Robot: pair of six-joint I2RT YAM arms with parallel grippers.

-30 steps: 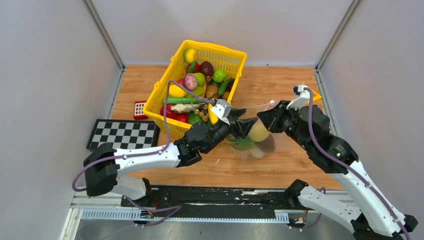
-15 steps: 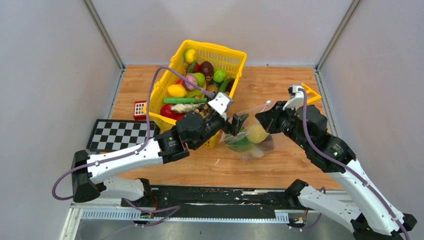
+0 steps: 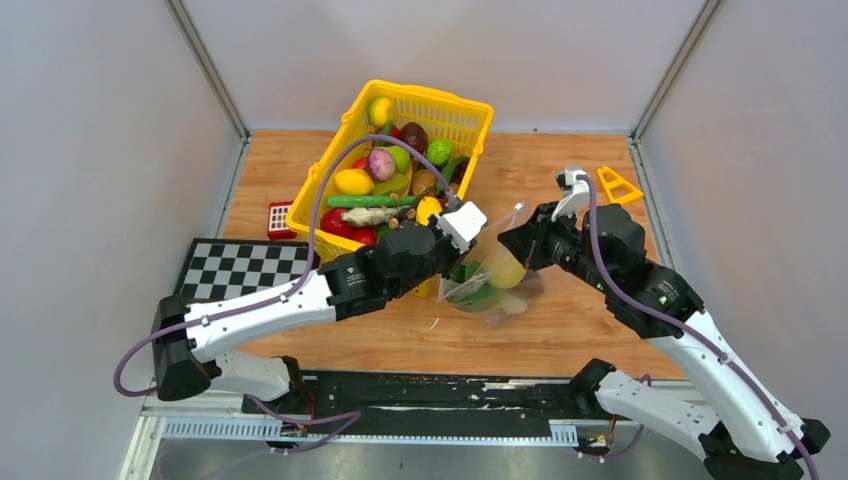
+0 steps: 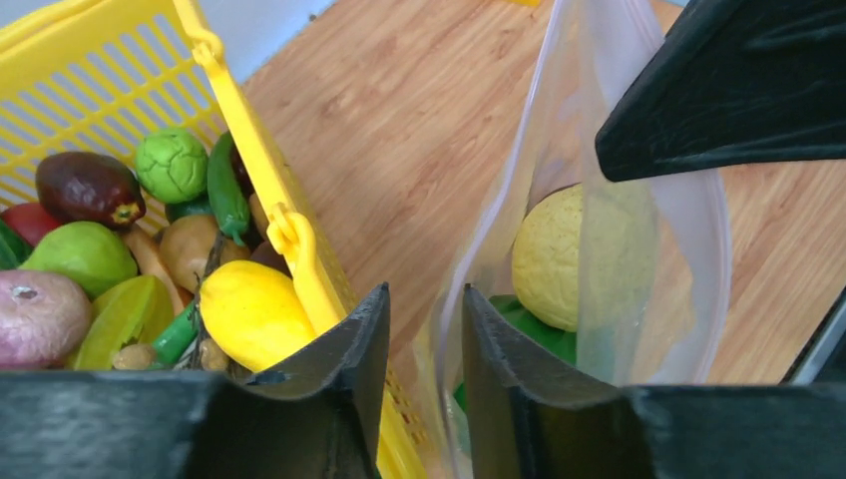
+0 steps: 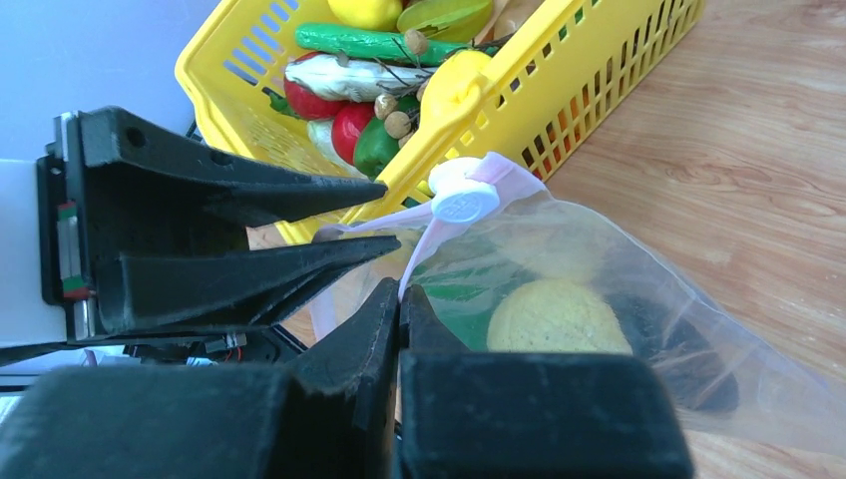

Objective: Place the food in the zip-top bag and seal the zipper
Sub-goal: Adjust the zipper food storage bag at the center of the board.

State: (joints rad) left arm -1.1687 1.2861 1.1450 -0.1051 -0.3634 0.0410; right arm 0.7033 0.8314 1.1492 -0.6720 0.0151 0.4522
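Observation:
The clear zip-top bag (image 3: 492,278) hangs upright beside the yellow basket (image 3: 420,100). It holds food: a pale yellow round fruit (image 4: 574,254), a green piece (image 4: 529,324) and something dark (image 5: 663,324). More food fills the basket (image 4: 249,130). My right gripper (image 5: 399,291) is shut on the zipper (image 5: 424,239), just below its white slider (image 5: 464,203). My left gripper (image 4: 425,291) has its jaws apart, and the bag's near mouth edge runs loose through the gap. In the top view the two grippers, left (image 3: 462,262) and right (image 3: 508,240), face each other across the bag's mouth.
A checkerboard (image 3: 247,267) lies at the left edge of the wooden table, with a small red block (image 3: 279,217) behind it. An orange triangle (image 3: 617,186) lies at the back right. Grey walls close in both sides and the back.
My left gripper backed away from the bag's mouth, then came back to its near edge, its jaws widening and then narrowing. The right gripper drew the zipper slightly left.

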